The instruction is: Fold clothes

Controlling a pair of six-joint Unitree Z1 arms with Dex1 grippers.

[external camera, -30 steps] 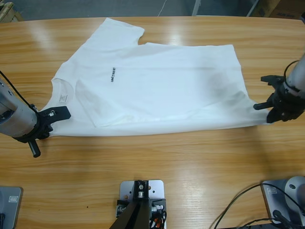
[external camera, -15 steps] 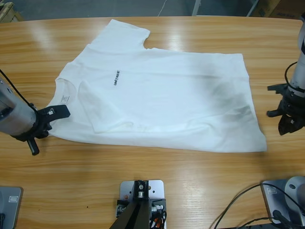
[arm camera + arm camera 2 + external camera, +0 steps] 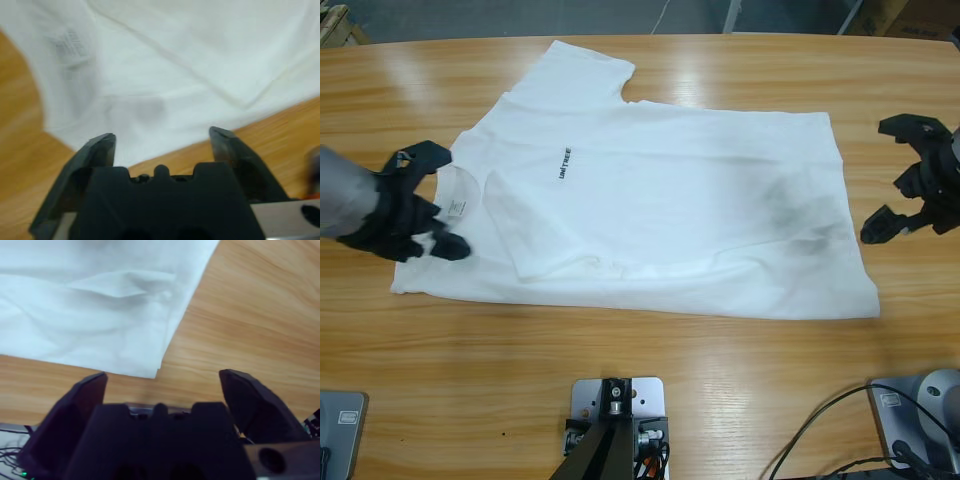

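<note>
The clothes, a white T-shirt (image 3: 670, 200), lie flat on the wooden table (image 3: 650, 350) with the neck to the left and the hem to the right. Small black lettering (image 3: 564, 163) marks the chest, and the near side is folded in over the body. My left gripper (image 3: 442, 200) hovers open at the collar, near the neck label (image 3: 455, 207). In the left wrist view the left gripper (image 3: 162, 137) is open above the shirt (image 3: 190, 60). Off the hem's right edge my right gripper (image 3: 880, 180) stands open and holds nothing. The right wrist view shows the right gripper (image 3: 162, 377) open near the hem corner (image 3: 150, 367).
The far sleeve (image 3: 585, 65) reaches toward the table's back edge. Bare wood runs along the front and to the right of the hem. Black cables (image 3: 840, 430) lie at the front right corner.
Both grippers let go of the shirt's near edge and opened. The left one rose and moved up over the collar; the right one drew back to the right. The shirt settled flat.
</note>
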